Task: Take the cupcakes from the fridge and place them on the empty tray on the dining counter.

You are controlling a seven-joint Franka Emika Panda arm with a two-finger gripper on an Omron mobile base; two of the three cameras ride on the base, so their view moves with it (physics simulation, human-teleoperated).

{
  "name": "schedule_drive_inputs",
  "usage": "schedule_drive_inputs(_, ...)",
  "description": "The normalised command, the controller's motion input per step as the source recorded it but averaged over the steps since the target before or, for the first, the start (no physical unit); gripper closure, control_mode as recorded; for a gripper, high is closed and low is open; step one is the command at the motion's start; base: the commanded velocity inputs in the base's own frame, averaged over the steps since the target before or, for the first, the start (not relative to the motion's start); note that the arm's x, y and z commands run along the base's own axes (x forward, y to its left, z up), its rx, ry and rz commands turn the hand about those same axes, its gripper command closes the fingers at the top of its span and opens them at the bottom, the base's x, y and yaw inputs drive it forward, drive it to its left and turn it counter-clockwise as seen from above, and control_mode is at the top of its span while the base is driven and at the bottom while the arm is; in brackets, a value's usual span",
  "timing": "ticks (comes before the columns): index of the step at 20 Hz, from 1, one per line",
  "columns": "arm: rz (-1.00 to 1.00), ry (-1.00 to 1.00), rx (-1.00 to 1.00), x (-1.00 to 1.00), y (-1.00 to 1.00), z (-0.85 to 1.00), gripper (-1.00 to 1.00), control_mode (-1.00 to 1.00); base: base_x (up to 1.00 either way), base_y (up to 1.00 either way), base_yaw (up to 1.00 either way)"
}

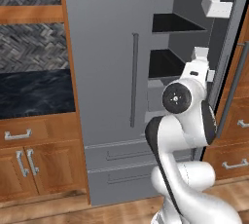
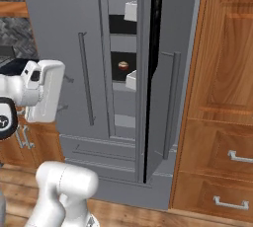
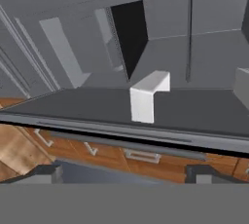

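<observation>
Right base view: one cupcake (image 2: pixel 123 65) sits on a black inner shelf (image 2: pixel 122 68) of the fridge (image 2: pixel 64 48), seen through the gap of the partly open right door (image 2: pixel 165 73); tan top, dark wrapper, small. Second cupcake can't be made out. White door bins (image 2: pixel 131 79) sit just beside the shelf, one below-right of the cupcake, one higher up.

Left base view: fridge left door shut with long vertical bar handle (image 1: pixel 133 79), right side open showing two black shelves (image 1: pixel 172 23), drawers below. White door bin (image 1: pixel 216 5) at upper right. Arm rises in front of the open side, hand end up near the lower shelf.

Hand view: gripper (image 3: pixel 124 173) jaws spread wide, nothing between them, two dark fingertips (image 3: pixel 44 171) at bottom. Ahead, rolled view of the grey door edge and a white bin (image 3: pixel 147 96). Wooden cabinets (image 2: pixel 225 97) flank the fridge; dark marbled wall counter (image 1: pixel 34 91) at left.
</observation>
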Motion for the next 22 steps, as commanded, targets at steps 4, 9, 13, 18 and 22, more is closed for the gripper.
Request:
schedule_drive_inputs(4,-0.15,0.13,-0.01,0.46,-0.25,-0.11,-1.0,-1.0,0.0,0.0,0.0)
schedule_drive_inputs(9,-0.07,0.0,0.0,0.59,-0.26,-0.15,-1.0,-1.0,0.0,0.0,0.0)
schedule_drive_inputs(13,-0.02,0.0,0.0,0.61,-0.2,-0.24,-1.0,-1.0,0.0,0.0,0.0)
schedule_drive_inputs(18,-0.03,0.0,0.0,0.66,-0.23,-0.31,-1.0,-1.0,0.0,0.0,0.0)
schedule_drive_inputs(22,-0.04,0.0,0.0,0.71,-0.35,-0.31,-1.0,-1.0,0.0,0.0,0.0)
